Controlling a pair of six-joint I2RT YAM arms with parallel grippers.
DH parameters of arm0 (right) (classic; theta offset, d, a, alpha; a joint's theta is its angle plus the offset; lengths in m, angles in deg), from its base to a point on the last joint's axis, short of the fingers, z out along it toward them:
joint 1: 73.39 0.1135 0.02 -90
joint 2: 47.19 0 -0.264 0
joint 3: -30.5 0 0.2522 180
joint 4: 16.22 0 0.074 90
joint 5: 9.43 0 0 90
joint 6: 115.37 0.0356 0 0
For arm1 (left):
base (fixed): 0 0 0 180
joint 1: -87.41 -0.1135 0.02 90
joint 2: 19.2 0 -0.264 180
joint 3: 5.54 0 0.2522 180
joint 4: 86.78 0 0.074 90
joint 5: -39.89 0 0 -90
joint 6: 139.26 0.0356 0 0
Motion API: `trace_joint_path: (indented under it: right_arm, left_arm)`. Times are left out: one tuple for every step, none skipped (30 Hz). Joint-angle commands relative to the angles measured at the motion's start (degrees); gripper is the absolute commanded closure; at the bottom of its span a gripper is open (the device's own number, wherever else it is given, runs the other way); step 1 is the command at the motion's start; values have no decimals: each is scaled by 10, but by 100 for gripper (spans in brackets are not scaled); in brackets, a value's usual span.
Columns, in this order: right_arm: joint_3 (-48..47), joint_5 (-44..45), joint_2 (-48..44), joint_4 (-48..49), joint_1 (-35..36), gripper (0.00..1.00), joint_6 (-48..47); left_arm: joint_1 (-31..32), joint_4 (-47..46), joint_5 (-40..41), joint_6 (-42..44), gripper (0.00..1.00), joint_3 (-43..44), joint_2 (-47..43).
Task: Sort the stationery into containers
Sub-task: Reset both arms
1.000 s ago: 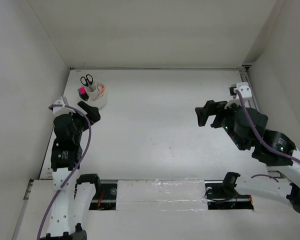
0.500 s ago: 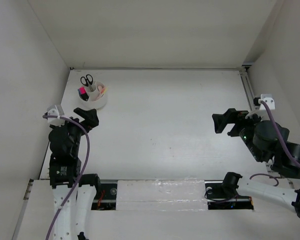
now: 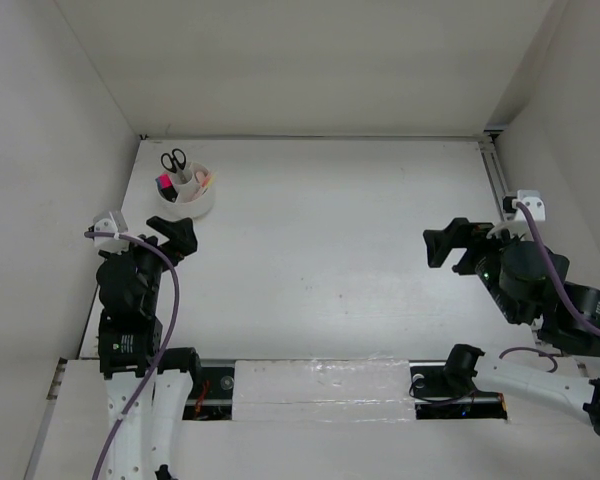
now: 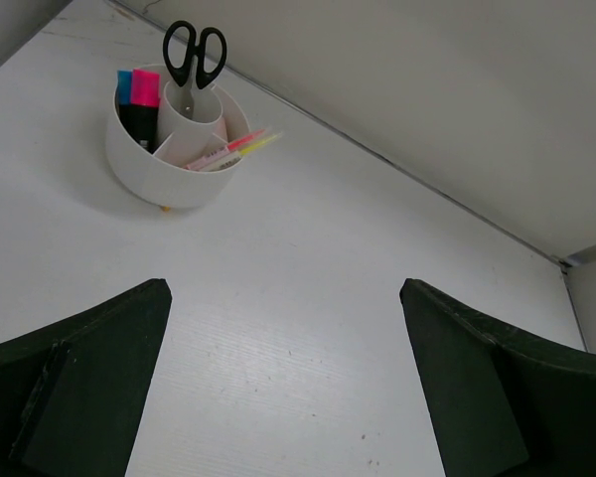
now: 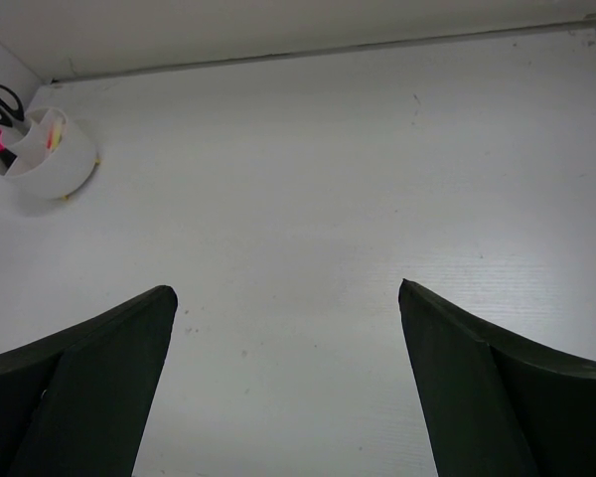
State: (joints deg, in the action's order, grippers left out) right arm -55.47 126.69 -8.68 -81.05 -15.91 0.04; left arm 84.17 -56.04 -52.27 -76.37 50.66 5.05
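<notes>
While the left end effector [image 4: 283, 328] and right end effector [image 5: 286, 328] gape, scissors [image 4: 192, 55] stand in the tub [image 4: 164, 177].

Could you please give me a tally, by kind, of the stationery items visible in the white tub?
Scissors: 1
Highlighters: 2 (one pink, one blue)
Pencils: 2 (one pink, one yellow)
Total: 5 items visible, all in the white tub; anything smaller inside it is hidden from view.
</notes>
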Motion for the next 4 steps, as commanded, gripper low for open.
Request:
trace_joint_path:
  right_arm:
    - [0, 12, 0, 9, 4, 0, 6]
    - [0, 12, 0, 9, 4, 0, 6]
    - [0, 18, 0, 9, 4, 0, 11]
    - [0, 18, 0, 15, 4, 0, 11]
  left_arm:
    - [0, -24, -6, 1, 0, -3, -4]
    - [0, -24, -6, 1, 0, -3, -4]
    - [0, -24, -6, 1, 0, -3, -4]
    - [0, -24, -11, 1, 0, -3, -4]
